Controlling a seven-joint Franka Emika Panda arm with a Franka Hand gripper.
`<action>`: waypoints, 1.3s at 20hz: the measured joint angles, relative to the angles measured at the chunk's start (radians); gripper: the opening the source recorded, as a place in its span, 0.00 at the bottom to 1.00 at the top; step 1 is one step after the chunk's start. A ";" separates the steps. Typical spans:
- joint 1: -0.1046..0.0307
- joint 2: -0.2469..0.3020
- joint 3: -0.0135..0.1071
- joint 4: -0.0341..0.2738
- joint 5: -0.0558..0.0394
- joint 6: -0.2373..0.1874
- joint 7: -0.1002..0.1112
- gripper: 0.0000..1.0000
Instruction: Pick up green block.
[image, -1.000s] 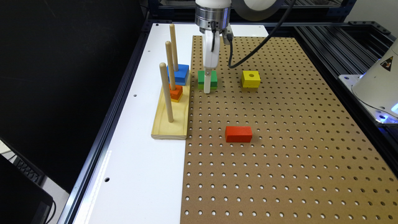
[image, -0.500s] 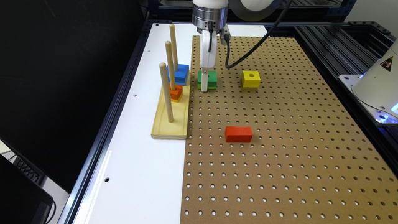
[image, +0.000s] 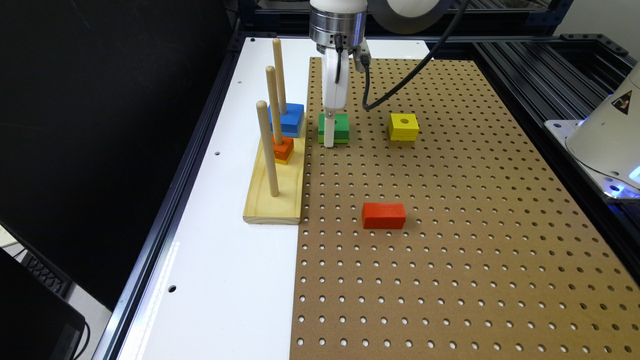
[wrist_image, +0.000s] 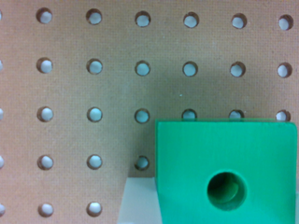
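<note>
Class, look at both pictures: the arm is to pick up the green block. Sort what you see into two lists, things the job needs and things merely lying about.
Belongs to the job:
green block
gripper, down at the block

Just lying about:
yellow block
red block
blue block
orange block
wooden peg stand
pegboard

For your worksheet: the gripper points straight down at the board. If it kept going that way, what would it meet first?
Most likely the pegboard: the gripper already stands beside the green block, its tip near the board. Depth is unclear, so it might scrape the block's side.
</note>
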 joint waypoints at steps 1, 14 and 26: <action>0.000 -0.008 0.000 0.000 0.0000 -0.008 0.000 0.00; 0.000 -0.129 0.001 -0.001 0.0000 -0.127 0.001 0.00; 0.000 -0.279 0.015 -0.003 0.0010 -0.271 0.011 0.00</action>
